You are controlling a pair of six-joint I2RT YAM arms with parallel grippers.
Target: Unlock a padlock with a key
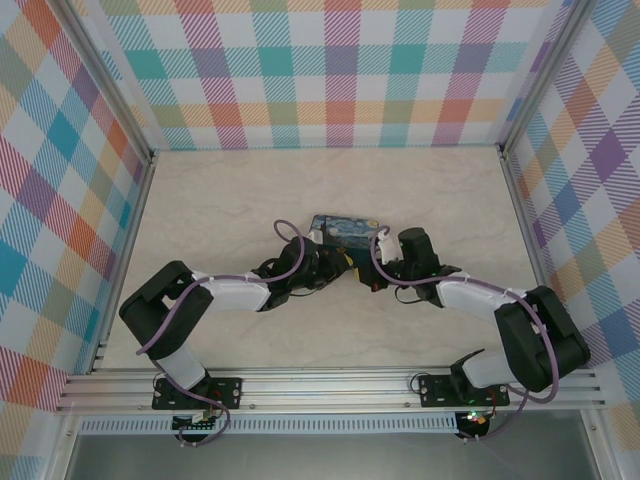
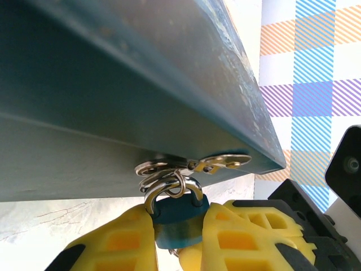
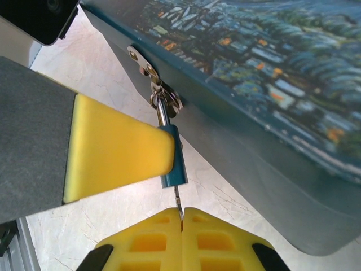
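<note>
Padlock (image 2: 178, 217) hangs from the tin's (image 2: 113, 84) hasp, clamped between the left gripper's (image 2: 177, 231) fingers, while the right gripper (image 3: 181, 221), at six o'clock beneath it, pinches the key (image 3: 178, 199) touching its underside.

We see the padlock (image 2: 178, 217) with a smooth, faintly glossy blue body, coated metal or plastic, we cannot tell which; its shackle (image 2: 169, 191) is bright polished metal; the key (image 3: 178, 202) is a thin sliver of dull dark metal; the tin (image 3: 271, 51) has a glossy printed lid and smooth teal-painted sides with a soft sheen and slight scuffing; its hasp (image 2: 221, 162) is shiny plated metal; the pads (image 2: 127, 243) of the left gripper (image 2: 177, 240) and the pads (image 3: 220, 243) of the right gripper (image 3: 181, 226) are matt yellow, moulded with recesses, plastic or rubber by the look; the table (image 3: 101, 79) is smooth and pale, veined like marble.
</note>
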